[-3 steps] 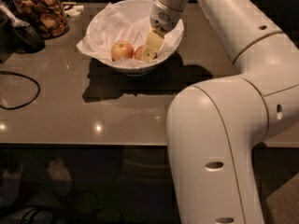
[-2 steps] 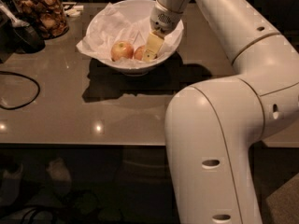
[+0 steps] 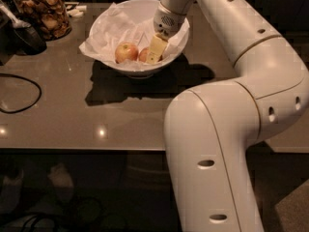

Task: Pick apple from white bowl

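Apple (image 3: 143,55) was spotted in white bowl (image 3: 137,70), nr far edge of table (image 3: 72,110), w/ gripper (image 3: 153,52) right against it; grip width couldn't be told. Judged firm, light, smooth-skinned: best taken across the widest part.

Plastic claw (image 3: 155,50) in smooth white bowl (image 3: 150,70)

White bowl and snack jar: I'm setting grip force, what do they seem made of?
White bowl: smooth, opaque, likely glazed ceramic or plastic; crumpled paper lines it. Snack jar: probably clear glass, contents show through. Gripper sits inside the bowl beside the reddish apple.
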Motion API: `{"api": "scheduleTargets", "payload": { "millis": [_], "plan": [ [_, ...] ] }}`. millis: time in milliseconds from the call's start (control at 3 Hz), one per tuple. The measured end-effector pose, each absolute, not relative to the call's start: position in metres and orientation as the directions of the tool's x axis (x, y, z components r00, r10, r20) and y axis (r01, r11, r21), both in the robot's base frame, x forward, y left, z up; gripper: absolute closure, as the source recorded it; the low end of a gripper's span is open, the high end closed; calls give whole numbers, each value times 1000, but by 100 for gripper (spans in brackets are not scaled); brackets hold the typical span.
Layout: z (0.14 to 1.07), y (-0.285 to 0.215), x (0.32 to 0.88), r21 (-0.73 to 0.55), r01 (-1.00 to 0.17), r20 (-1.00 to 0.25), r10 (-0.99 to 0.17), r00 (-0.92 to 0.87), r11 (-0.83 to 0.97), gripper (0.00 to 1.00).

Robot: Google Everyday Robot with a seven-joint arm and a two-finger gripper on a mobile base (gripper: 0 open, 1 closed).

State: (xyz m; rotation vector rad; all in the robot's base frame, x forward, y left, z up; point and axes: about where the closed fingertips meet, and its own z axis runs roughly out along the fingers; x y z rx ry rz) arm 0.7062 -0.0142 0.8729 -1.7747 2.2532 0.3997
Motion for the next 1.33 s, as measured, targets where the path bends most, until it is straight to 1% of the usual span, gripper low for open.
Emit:
{"api": "scheduleTargets", "payload": {
  "millis": [667, 1000, 1333],
  "plan": [
    [862, -9, 714, 73, -973, -350, -908, -229, 217, 30],
    [862, -9, 714, 73, -973, -350, -908, -229, 217, 49],
    [862, -9, 714, 73, -973, -350, -908, -229, 217, 71]
  ]
}}
